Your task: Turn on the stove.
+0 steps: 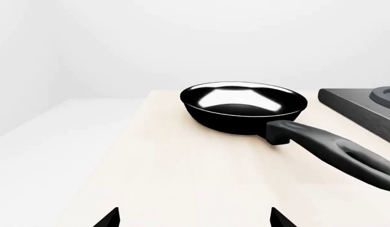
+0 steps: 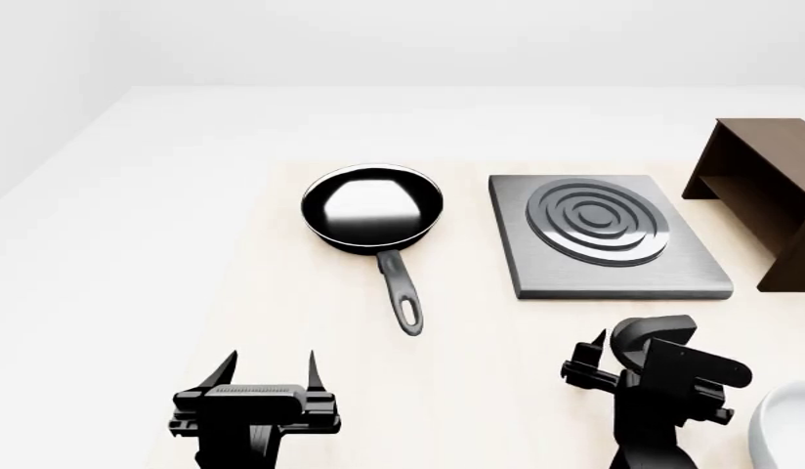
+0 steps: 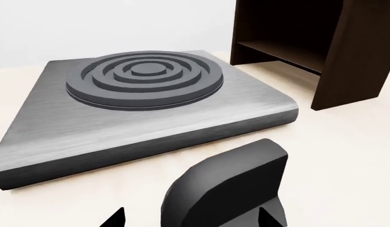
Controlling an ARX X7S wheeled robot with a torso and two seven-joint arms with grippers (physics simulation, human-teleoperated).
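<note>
The stove's grey hotplate (image 2: 609, 236) with its dark ring burner lies right of centre on the table; it also shows in the right wrist view (image 3: 144, 104), and its corner shows in the left wrist view (image 1: 362, 101). Its round black knob (image 2: 653, 334) with a ridge stands apart, in front of the hotplate. My right gripper (image 2: 637, 354) is open with the knob (image 3: 226, 189) between its fingertips (image 3: 116, 218); I cannot tell if they touch it. My left gripper (image 2: 269, 366) is open and empty, near the table's front edge; its tips frame bare table in the left wrist view (image 1: 193, 217).
A black frying pan (image 2: 372, 207) lies left of the hotplate, handle pointing to the front. A dark brown open box (image 2: 768, 186) stands at the right. A white rounded object (image 2: 787, 430) shows at the bottom right corner.
</note>
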